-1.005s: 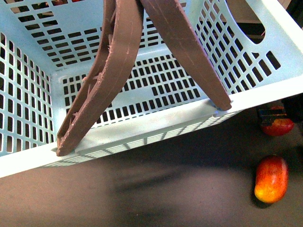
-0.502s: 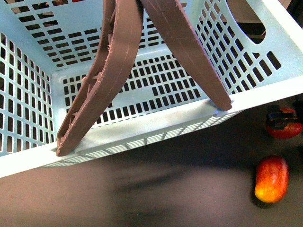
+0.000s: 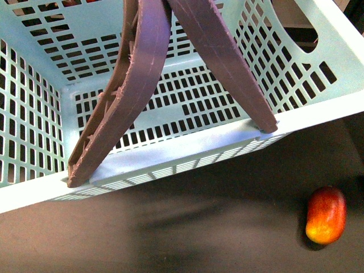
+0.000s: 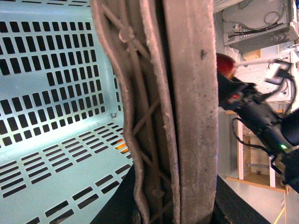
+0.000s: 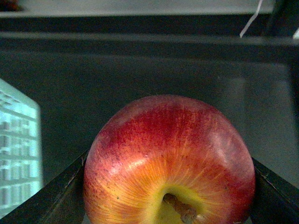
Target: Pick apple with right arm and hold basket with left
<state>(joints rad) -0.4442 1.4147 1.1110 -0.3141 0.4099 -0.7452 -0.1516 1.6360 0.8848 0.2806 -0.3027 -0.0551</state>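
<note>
Basket (image 3: pixel 34 114) first: turquoise, tilted, filling the upper front view above the dark counter (image 3: pixel 199 239). Next, 2 brown handles (image 3: pixel 133 96), swung up together and pinched by the left hand (image 4: pixel 173 207), with dark fingers on either side in the left wrist view. Over to the right hand (image 5: pixel 168 205): clamped on the apple (image 5: pixel 168 158), stem dimple toward the wrist camera, up off the counter. Lastly, 1 oval red-and-yellow fruit (image 3: pixel 326 215) lying on the counter, apart from the basket.
</note>
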